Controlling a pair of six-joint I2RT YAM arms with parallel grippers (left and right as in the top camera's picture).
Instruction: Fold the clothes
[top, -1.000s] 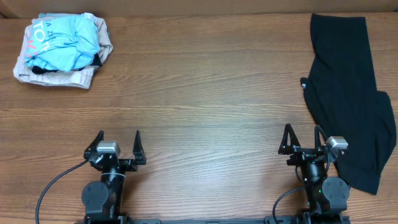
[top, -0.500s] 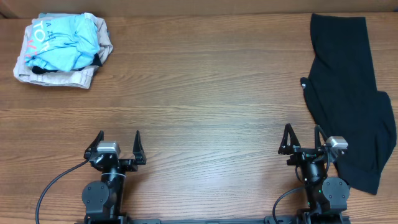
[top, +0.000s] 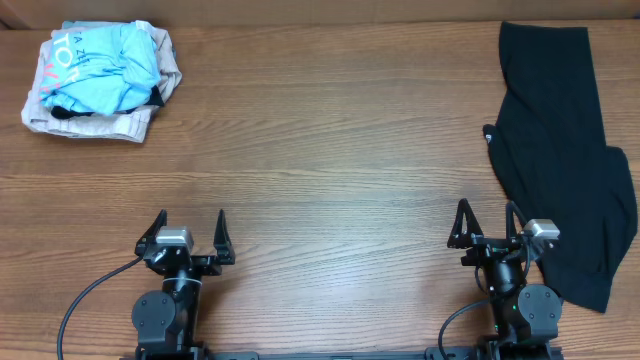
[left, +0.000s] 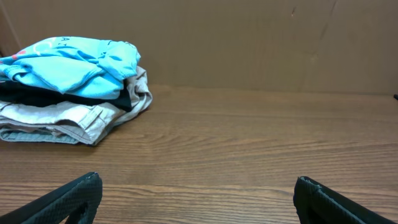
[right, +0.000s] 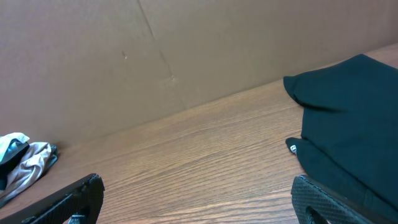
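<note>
A crumpled light blue T-shirt (top: 105, 65) with white and red lettering lies on top of a pile at the far left; it also shows in the left wrist view (left: 68, 65). A long plain black garment (top: 560, 150) lies spread along the right edge, also in the right wrist view (right: 351, 130). My left gripper (top: 187, 225) is open and empty near the front edge; its view shows its tips (left: 198, 186) wide apart. My right gripper (top: 486, 218) is open and empty, its tips (right: 198, 190) just left of the black garment.
Under the blue shirt lie a dark garment and beige clothing (top: 90, 122), also in the left wrist view (left: 68, 121). A brown cardboard wall (left: 249, 43) stands behind the wooden table (top: 320, 170).
</note>
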